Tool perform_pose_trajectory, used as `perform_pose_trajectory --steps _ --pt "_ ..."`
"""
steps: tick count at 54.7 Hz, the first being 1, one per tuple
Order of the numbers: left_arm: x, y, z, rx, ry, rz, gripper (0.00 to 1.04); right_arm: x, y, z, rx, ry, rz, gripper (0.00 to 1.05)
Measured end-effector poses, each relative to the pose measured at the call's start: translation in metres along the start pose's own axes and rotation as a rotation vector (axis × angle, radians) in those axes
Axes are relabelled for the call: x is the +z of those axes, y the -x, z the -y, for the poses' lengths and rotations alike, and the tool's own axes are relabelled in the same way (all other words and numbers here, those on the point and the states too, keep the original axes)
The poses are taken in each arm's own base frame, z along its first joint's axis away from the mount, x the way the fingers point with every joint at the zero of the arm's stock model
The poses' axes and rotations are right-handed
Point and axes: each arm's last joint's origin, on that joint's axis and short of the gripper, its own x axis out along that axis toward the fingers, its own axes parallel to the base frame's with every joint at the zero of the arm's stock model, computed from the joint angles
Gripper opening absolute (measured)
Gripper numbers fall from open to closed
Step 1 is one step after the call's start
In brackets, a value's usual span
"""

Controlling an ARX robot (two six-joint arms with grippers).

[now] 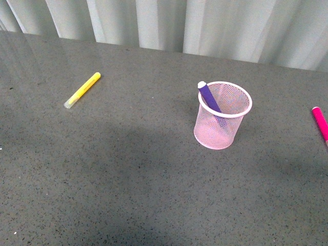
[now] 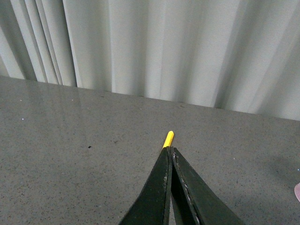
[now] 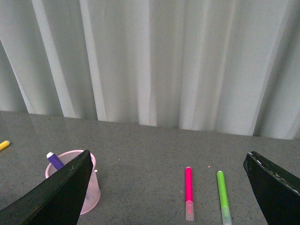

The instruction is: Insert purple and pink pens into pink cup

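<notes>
The front view shows neither arm. It shows the grey table [image 1: 128, 179], the pink cup [image 1: 223, 115] right of centre and a yellow marker [image 1: 82, 90] well apart from it to the far left.

The purple pen [image 1: 209, 97] is already in the cup. It stands tilted, with its pale cap up and leaning far-left over the rim. Its lower part shows only dimly through the mesh.

The pink pen [image 1: 320, 123] lies on the table at the right, well apart from the cup. It is cut off by the frame edge, so only the pink barrel end shows. Its long axis runs roughly near to far.

The right wrist view shows the whole pink pen [image 3: 188, 190], with the pale cap at the end closer to the camera. It alone shows a green marker [image 3: 223, 192] lying just beside the pink pen and about parallel to it. The right gripper [image 3: 168, 157] is released, its jaws spread wide and holding nothing. One finger hides part of the cup [image 3: 91, 190].

The left wrist view shows the left gripper [image 2: 169, 151] clenched, its fingers pressed together with nothing visible between them. They cover all but the tip of the yellow marker [image 2: 168, 139].

A pale curtain [image 1: 205, 25] backs the table.
</notes>
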Motion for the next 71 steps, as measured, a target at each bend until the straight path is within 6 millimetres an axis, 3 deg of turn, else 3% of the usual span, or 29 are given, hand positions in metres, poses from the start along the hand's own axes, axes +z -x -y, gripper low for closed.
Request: perform_pose_trajectory --steps 15,71 --pt "0.002 0.014 0.014 -0.009 -0.003 0.008 0.04 0.0 0.0 0.0 0.0 0.0 0.0 0.98" --pt "0.007 0.043 0.014 -0.004 -0.003 0.03 0.04 0.0 0.0 0.0 0.0 0.0 0.0 0.98"
